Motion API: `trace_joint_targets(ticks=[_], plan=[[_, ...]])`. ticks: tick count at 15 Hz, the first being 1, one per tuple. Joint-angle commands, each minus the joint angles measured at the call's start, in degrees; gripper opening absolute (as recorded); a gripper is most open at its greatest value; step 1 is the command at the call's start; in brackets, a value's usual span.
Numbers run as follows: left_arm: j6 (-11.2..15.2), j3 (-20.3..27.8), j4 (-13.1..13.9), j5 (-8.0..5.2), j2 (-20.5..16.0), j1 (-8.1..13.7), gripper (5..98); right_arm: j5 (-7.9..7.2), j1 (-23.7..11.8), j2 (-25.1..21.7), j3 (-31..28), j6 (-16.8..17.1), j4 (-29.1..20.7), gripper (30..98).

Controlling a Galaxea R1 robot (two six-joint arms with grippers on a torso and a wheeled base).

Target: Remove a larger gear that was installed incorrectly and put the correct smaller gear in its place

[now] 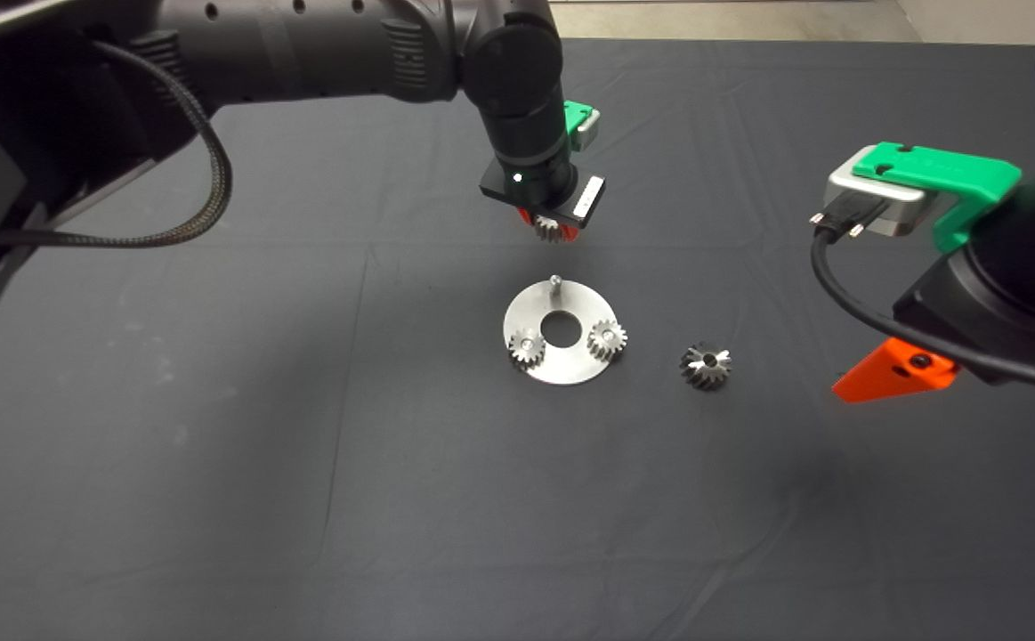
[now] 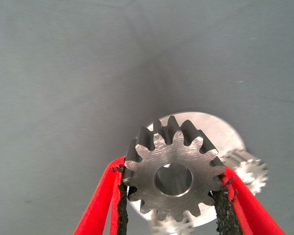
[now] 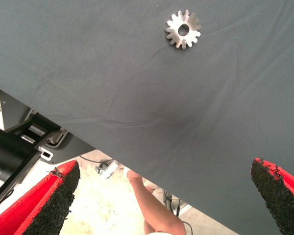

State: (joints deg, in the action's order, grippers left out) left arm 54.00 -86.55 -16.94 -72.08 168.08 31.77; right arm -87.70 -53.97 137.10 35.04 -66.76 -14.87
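The mat (image 1: 214, 445) is carrying everything, and the left arm is reaching in over its middle. The right gripper (image 3: 166, 196) is waiting near the mat's right edge, its fingers spread wide and gripping nothing; a person's leg (image 3: 152, 210) is showing beyond the mat in its wrist view.

The plate (image 1: 561, 369), a steel disc with a centre hole, is lying flat with two small gears seated on it and one bare pin (image 1: 555, 281) standing at its far rim.

The larger gear (image 1: 706, 366) is lying loose on the mat just right of the plate, apart from it, so it looks already removed.

The left gripper (image 1: 555, 230) is hanging above the mat just beyond the pin, pinching the smaller gear (image 2: 172, 172) across its toothed rim, bore facing down towards the plate.

That gear is likely rigid, dense for its size and slick; gripping opposite teeth, as here, is leaving the bore free for the pin.
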Motion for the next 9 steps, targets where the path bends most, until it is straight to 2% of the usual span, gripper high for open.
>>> trace_joint_targets(ticks=[1, 3, 7, 9], plan=[[1.0, 0.3, 0.5, 0.28, 0.3, 1.0, 35.4, -1.07, -1.3, -0.2, -0.1, -0.3, -1.7, 92.3], [1.1, 0.7, 0.5, 0.1, 0.3, 1.1, 35.4, -0.94, -1.3, -0.2, -0.1, -0.3, -1.7, 92.3], [3.7, 1.4, 0.2, -0.16, 0.3, 1.0, 35.3, -0.81, -1.3, -0.1, 0.0, -0.2, -1.7, 92.3], [3.9, 3.7, -0.2, -0.16, 0.3, 0.9, 35.3, -0.81, -1.4, -0.2, 0.0, -0.2, -1.7, 92.3]])
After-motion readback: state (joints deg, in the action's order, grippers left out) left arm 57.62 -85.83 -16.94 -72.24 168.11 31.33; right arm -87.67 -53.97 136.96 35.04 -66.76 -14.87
